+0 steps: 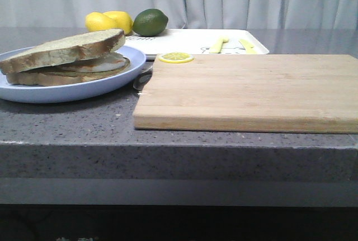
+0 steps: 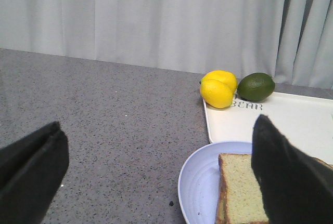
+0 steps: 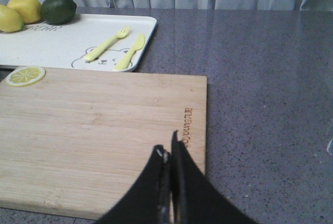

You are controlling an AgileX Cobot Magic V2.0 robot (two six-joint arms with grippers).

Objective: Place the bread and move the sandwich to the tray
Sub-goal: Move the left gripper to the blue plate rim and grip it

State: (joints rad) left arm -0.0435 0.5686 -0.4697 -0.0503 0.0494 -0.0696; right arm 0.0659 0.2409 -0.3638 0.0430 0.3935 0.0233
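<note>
The bread lies tilted on top of the sandwich, over the fried egg and a lower slice, on the pale-blue plate at the left. In the left wrist view the bread and plate lie below my left gripper, which is open and empty, its right finger over the bread. The white tray lies behind the plate and also shows in the left wrist view. My right gripper is shut and empty above the cutting board. Neither gripper shows in the front view.
A wooden cutting board fills the right front, with a lemon slice on its far left corner. Two lemons and a lime sit at the tray's far left. A yellow fork and knife lie on the tray.
</note>
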